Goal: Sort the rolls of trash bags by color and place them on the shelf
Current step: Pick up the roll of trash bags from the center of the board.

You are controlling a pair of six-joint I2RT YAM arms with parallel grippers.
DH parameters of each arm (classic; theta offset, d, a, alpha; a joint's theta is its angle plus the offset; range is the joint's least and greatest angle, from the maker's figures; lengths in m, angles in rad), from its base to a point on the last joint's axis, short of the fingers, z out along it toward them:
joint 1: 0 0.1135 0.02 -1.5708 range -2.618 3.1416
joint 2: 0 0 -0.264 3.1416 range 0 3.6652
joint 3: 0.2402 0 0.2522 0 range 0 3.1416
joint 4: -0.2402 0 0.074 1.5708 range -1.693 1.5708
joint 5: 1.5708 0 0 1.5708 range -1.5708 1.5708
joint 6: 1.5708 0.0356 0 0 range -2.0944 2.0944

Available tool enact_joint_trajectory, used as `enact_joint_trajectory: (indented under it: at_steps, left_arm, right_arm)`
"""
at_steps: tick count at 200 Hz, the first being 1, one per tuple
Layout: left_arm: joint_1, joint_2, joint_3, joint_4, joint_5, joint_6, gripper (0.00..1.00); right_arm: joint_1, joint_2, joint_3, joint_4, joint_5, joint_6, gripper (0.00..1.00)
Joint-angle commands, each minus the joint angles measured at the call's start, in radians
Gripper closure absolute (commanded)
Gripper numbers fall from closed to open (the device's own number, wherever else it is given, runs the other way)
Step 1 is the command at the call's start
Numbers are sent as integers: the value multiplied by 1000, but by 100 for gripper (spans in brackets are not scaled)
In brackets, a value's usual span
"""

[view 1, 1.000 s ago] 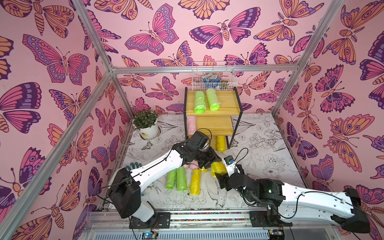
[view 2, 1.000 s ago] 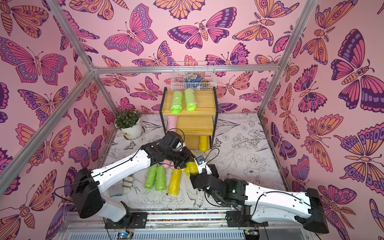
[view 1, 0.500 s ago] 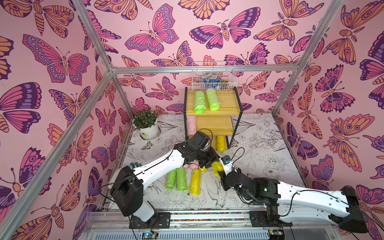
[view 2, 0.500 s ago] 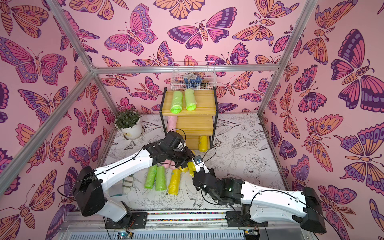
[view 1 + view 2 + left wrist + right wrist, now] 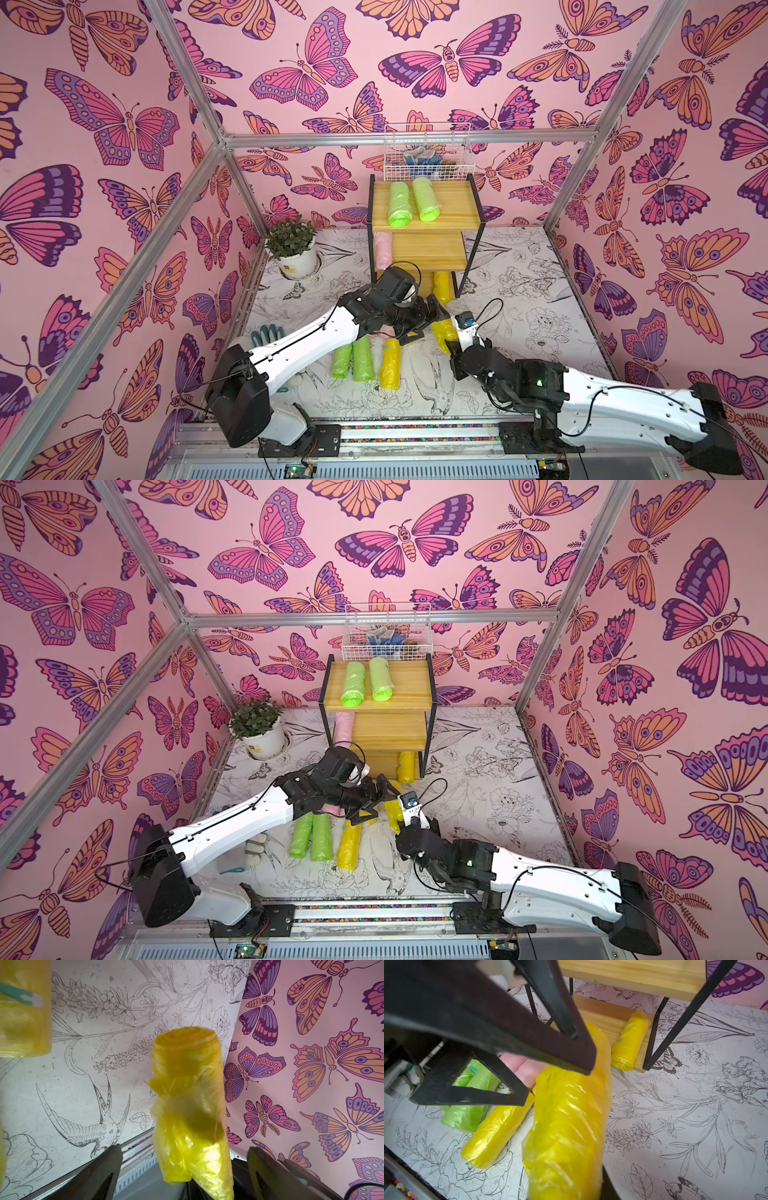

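A yellow roll (image 5: 444, 332) (image 5: 392, 812) hangs over the table in front of the shelf (image 5: 428, 249). My right gripper (image 5: 451, 345) (image 5: 571, 1188) is shut on its near end. My left gripper (image 5: 428, 318) (image 5: 185, 1167) is open, its fingers (image 5: 104, 1167) standing clear on either side of the roll (image 5: 187, 1084). Two green rolls (image 5: 411, 201) lie on the top tier, a pink roll (image 5: 382, 249) on the middle, a yellow roll (image 5: 629, 1043) on the bottom. On the table lie two green rolls (image 5: 353, 359), a yellow roll (image 5: 390, 363) and pink rolls (image 5: 523, 1066).
A potted plant (image 5: 293, 249) stands at the back left of the table. A white wire basket (image 5: 426, 153) hangs on the back wall above the shelf. A teal object (image 5: 270, 332) lies by the left wall. Butterfly walls close in three sides.
My right gripper has shut on the yellow roll. My left gripper, which was shut on it, has opened and let it go.
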Motion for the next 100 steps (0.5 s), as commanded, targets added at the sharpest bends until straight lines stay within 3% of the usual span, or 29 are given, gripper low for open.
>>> enact_joint_trajectory:
  at_steps: [1, 56, 100]
  left_arm:
    - [2, -87, -36, -7, -116, 57, 0]
    - [4, -417, -124, -99, -408, 216, 2]
    - [4, -682, -222, -100, -521, 326, 3]
  right_arm:
    - [-11, 7, 4, 60, 50, 40, 100]
    - [-24, 154, -59, 338, 117, 122, 100]
    - [-72, 294, -110, 651, 169, 96, 100]
